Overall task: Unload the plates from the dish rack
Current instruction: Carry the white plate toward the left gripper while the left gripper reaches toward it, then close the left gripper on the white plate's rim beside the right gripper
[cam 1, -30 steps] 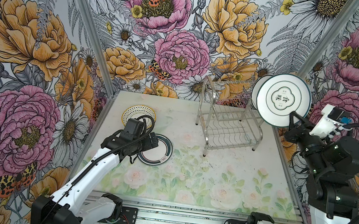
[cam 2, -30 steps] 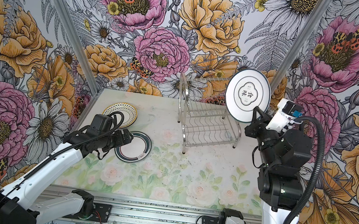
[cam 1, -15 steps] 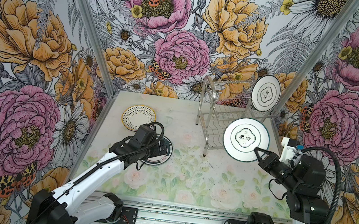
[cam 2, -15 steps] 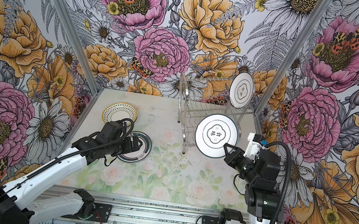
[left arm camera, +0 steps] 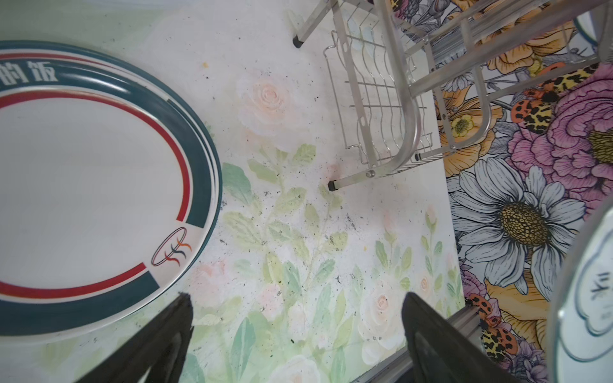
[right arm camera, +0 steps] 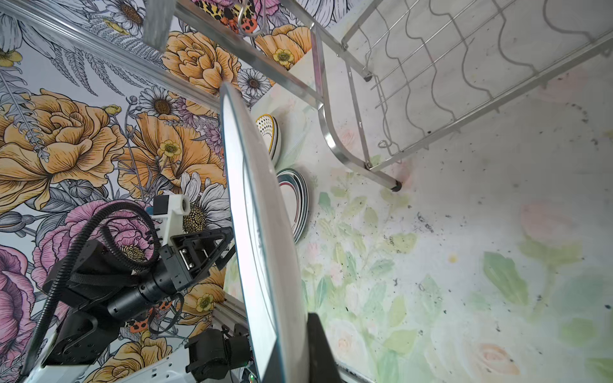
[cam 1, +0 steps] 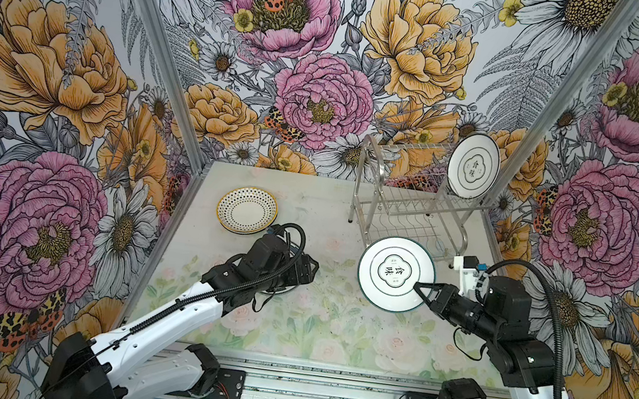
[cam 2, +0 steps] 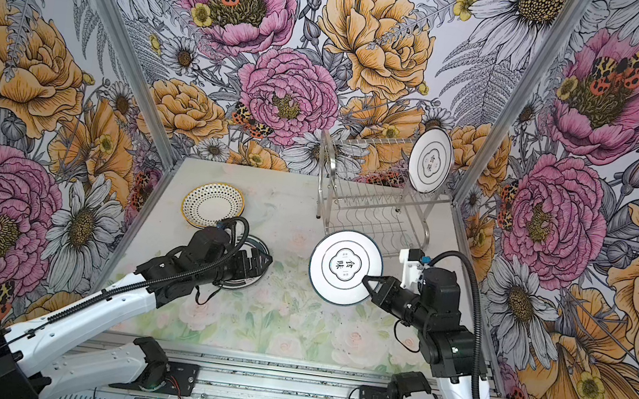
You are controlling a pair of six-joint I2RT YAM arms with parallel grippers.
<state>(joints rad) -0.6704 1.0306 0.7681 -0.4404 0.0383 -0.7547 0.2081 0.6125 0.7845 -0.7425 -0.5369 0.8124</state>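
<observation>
Dish rack (cam 1: pixel 413 204) holds one upright plate (cam 1: pixel 473 171); right pincer (cam 1: pixel 421 291) clamps a lettered plate (cam 1: pixel 388 270); left pincer (left arm camera: pixel 297 298) gapes.

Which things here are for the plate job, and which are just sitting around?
For the job: dish rack; racked plate; held plate in right gripper; dotted plates; teal-ringed plates.
Just there: flowered walls; table.

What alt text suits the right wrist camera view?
A white plate, seen edge-on, is clamped in the right gripper. Beyond it are the dotted plates, the ringed plates, the dish rack and the open left gripper.
</observation>
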